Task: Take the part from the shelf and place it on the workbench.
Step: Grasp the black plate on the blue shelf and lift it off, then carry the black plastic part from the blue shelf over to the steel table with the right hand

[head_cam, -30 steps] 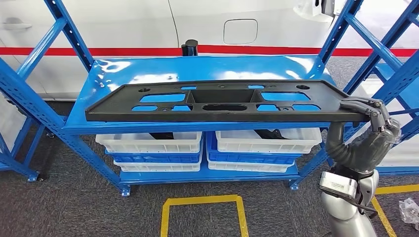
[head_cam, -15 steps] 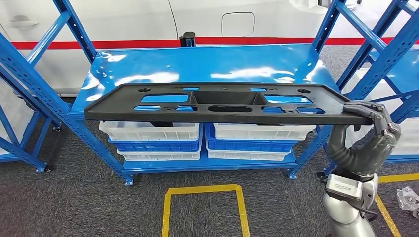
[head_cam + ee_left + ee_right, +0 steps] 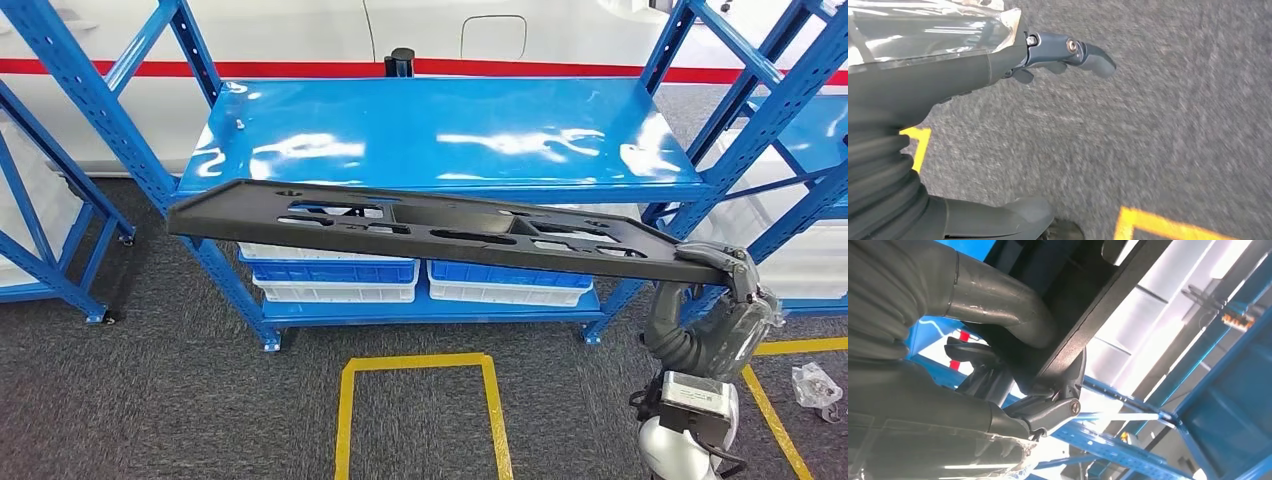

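The right hand point(image 3: 738, 285) grips the right end of the part point(image 3: 440, 230), fingers over the top edge and thumb beneath, as the right wrist view shows where the dark rim sits in the hand point(image 3: 1048, 405). The left hand point(image 3: 1063, 57) hangs over the grey floor point(image 3: 1158, 125) with its fingers apart, holding nothing. The part is a long black panel with cut-outs. It is off the shelf point(image 3: 450, 130), in the air in front of it, slightly tilted, with its far end unsupported. Bins point(image 3: 335, 285) sit on the lower level behind it.

Judging from this, the carry is the step in hand. A long panel held at one end will lever hard on the grip, so the wrist should stay firm and turns slow. The free end must pass the blue uprights point(image 3: 210, 270) without knocking them. No desk is visible here.
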### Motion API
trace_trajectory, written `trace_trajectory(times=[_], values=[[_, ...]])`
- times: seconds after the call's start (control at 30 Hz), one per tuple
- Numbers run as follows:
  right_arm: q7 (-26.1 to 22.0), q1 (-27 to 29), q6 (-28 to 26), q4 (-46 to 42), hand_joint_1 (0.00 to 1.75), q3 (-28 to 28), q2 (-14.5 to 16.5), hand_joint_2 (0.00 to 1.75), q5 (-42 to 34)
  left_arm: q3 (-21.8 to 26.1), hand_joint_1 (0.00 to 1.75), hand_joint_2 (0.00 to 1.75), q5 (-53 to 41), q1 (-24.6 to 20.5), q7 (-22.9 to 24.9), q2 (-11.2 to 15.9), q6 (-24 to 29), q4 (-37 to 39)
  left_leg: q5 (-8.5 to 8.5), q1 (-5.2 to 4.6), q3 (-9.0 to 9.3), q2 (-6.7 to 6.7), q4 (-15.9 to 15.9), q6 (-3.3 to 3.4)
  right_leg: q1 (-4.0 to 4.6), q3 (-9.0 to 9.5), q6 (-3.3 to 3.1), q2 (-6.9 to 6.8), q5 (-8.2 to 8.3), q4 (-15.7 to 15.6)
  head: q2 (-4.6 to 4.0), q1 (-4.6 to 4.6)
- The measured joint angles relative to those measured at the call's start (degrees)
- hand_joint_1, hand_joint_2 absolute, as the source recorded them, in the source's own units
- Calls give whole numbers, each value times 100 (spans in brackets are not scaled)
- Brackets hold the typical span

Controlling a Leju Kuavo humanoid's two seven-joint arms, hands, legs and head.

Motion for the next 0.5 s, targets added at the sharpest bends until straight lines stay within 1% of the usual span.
trace_trajectory(times=[0.03, 0.07, 0.1, 0.13, 0.17, 0.2, 0.23, 0.27, 0.3, 0.33, 0.37, 0.4, 0.43, 0.47, 0.5], values=[[4, 23, 1, 2, 175, 0, 6, 175, 0, 11, 0, 175, 4, 2, -2, 1, 2, 3, 70, -15, -76, 10, 3, 35, 1, -106, -47, 9, -272, 325, 1, 4], [8, 43, 1, 4, 175, 1, 10, 175, 1, 20, 0, 175, 8, 5, -4, 3, 4, 4, 142, -28, -166, 18, 6, 58, 5, -202, -72, 15, -519, 715, 1, 11], [11, 61, 1, 8, 175, 1, 16, 175, 0, 25, 0, 175, 10, 8, -4, 1, 4, 8, 210, -42, -253, 22, 10, 63, 8, -251, -64, 19, -666, 1060, 1, 11], [18, 77, 1, 13, 175, 0, 22, 175, -1, 26, 0, 175, 10, 9, -4, -2, 4, 11, 277, -58, -341, 24, 14, 66, 11, -234, -29, 23, -702, 1275, 0, 11], [27, 91, 1, 16, 175, -1, 28, 175, -2, 27, 0, 175, 10, 10, -4, -5, 5, 15, 344, -70, -426, 25, 17, 64, 13, -116, 19, 26, -631, 1286, 1, 12], [40, 101, 7, 19, 175, -2, 36, 175, -6, 28, 0, 175, 11, 10, -4, -7, 5, 18, 410, -79, -504, 24, 19, 55, 14, 104, 60, 26, -507, 1080, 1, 11], [53, 107, 23, 19, 175, -5, 44, 175, -17, 31, 0, 175, 15, 10, -4, -8, 7, 19, 473, -85, -568, 21, 24, 41, 18, 412, 77, 27, -400, 702, 1, 11], [64, 110, 52, 19, 175, -9, 54, 175, -32, 34, 0, 175, 26, 12, -4, -8, 11, 20, 530, -98, -622, 16, 32, 18, 37, 774, 61, 26, -370, 208, 1, 13], [71, 119, 83, 20, 175, -14, 64, 175, -50, 41, 0, 175, 44, 16, -4, -9, 16, 21, 589, -110, -653, 12, 33, -9, 61, 1051, 25, 27, -390, -195, 0, 3], [74, 134, 114, 21, 175, -22, 78, 175, -77, 54, 0, 175, 69, 24, -5, -8, 26, 22, 645, -118, -671, 11, 33, -37, 84, 1222, -15, 31, -435, -479, 1, -4], [76, 157, 140, 24, 175, -32, 93, 175, -114, 72, 0, 175, 98, 37, -12, -8, 35, 26, 700, -123, -683, 10, 26, -68, 111, 1284, -52, 34, -465, -616, 0, -14], [74, 190, 156, 28, 175, -43, 110, 175, -170, 93, 0, 175, 128, 58, -22, -7, 45, 32, 752, -118, -689, 9, 16, -100, 103, 1237, -89, 37, -438, -615, 1, -25], [63, 221, 168, 33, 175, -57, 136, 175, -245, 120, 0, 175, 158, 83, -38, -2, 58, 41, 736, -106, -716, 1, 35, -132, 79, 1183, -132, 32, -395, -611, 1, -26], [42, 258, 177, 37, 175, -74, 163, 175, -324, 146, 0, 175, 184, 113, -57, 1, 69, 51, 613, -92, -756, -7, 111, -165, 54, 1130, -196, 24, -340, -605, 0, -32], [13, 298, 178, 40, 175, -91, 193, 175, -401, 172, 0, 175, 205, 145, -77, 2, 82, 61, 368, -76, -820, -14, 295, -198, 27, 1063, -255, 16, -272, -608, 1, -37]])
